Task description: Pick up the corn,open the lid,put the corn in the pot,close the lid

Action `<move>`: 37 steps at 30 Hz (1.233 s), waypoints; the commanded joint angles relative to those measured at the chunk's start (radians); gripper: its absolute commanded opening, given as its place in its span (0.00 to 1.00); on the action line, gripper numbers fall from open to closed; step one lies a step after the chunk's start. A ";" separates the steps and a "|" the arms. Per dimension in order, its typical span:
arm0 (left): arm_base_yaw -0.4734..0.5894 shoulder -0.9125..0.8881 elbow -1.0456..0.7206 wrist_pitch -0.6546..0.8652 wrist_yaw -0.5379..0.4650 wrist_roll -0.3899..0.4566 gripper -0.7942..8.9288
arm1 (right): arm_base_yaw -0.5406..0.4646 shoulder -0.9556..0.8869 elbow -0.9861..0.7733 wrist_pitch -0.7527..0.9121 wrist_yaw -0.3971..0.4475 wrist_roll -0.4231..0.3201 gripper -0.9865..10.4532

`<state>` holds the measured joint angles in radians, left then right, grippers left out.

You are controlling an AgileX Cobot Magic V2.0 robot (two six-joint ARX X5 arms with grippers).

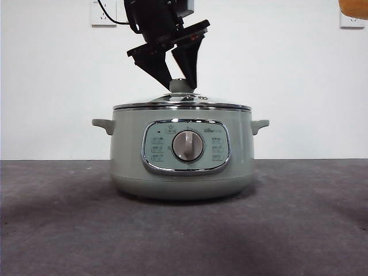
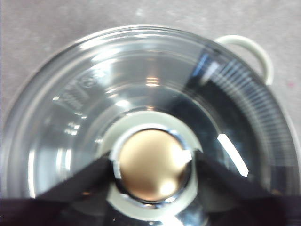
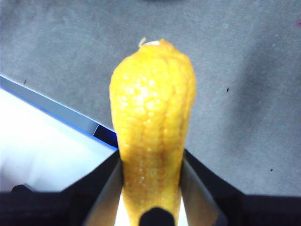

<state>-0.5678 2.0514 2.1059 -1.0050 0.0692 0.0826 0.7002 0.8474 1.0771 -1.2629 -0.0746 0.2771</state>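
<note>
The pale green pot (image 1: 183,150) stands mid-table with the glass lid (image 1: 183,102) resting on it. My left gripper (image 1: 181,85) comes down from above, its jaws against both sides of the lid's knob (image 1: 181,86). In the left wrist view the jaws (image 2: 153,165) press on the knob (image 2: 153,162) from each side, with the lid (image 2: 94,103) flat below. My right gripper (image 3: 150,165) is shut on the corn (image 3: 153,117), held high above the table. The corn shows as an orange patch at the top right corner of the front view (image 1: 353,8).
The dark grey table (image 1: 184,236) runs in front of a white wall with sockets (image 1: 103,14). One pot handle (image 2: 251,52) shows beside the lid. A white board with a blue edge (image 3: 47,150) lies below the right gripper.
</note>
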 commanded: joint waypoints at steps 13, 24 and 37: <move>0.000 0.013 0.049 0.017 0.009 0.034 0.07 | 0.001 -0.001 0.003 0.039 0.005 0.008 0.08; 0.014 0.013 0.279 -0.077 0.008 0.045 0.07 | 0.001 0.067 0.005 0.182 0.003 0.040 0.08; 0.126 0.011 0.456 -0.216 -0.119 0.076 0.07 | 0.000 0.470 0.309 0.253 -0.006 0.016 0.08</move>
<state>-0.4530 2.0792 2.5458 -1.2446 -0.0418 0.1394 0.7002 1.2816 1.3506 -1.0161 -0.0784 0.3061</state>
